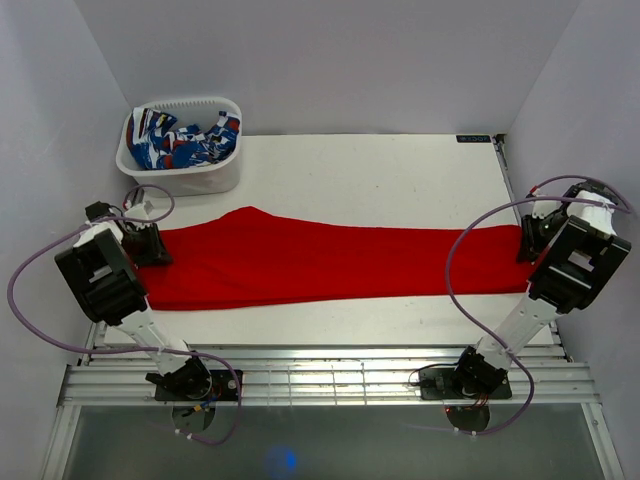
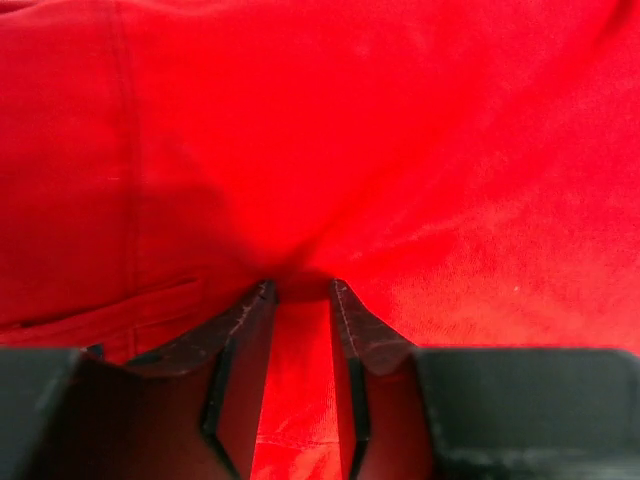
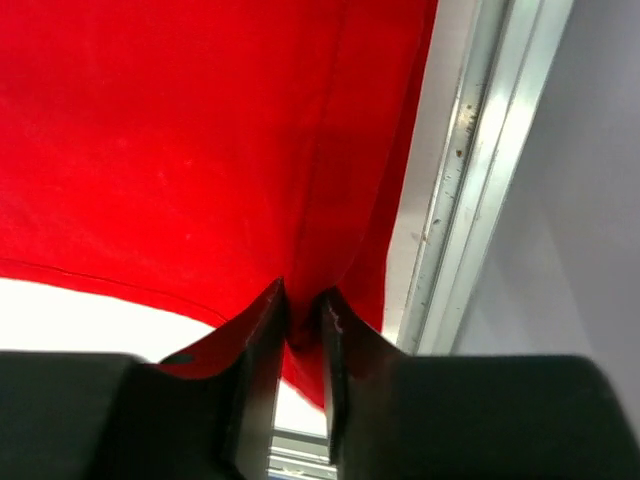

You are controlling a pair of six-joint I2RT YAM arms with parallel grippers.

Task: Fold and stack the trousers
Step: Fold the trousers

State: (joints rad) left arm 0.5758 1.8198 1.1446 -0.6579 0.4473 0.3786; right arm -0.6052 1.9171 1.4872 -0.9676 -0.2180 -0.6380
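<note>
The bright red trousers (image 1: pixel 330 262) lie stretched across the table from left to right. My left gripper (image 1: pixel 158 245) is down on their wide left end. In the left wrist view its jaws (image 2: pixel 300 288) stand apart, with red cloth (image 2: pixel 400 130) caught in the gap and creases running out from the tips. My right gripper (image 1: pixel 525 245) is at the narrow right end, by the table edge. In the right wrist view its tips (image 3: pixel 303 298) are nearly together, with a fold of the trousers (image 3: pixel 180 140) drawn up and pinched between them.
A white basket (image 1: pixel 215 175) holding blue-white-red patterned cloth (image 1: pixel 180 140) stands at the back left corner of the white table (image 1: pixel 380 170). A metal rail (image 3: pixel 470 150) runs along the table's right edge, close to my right gripper. Walls enclose both sides.
</note>
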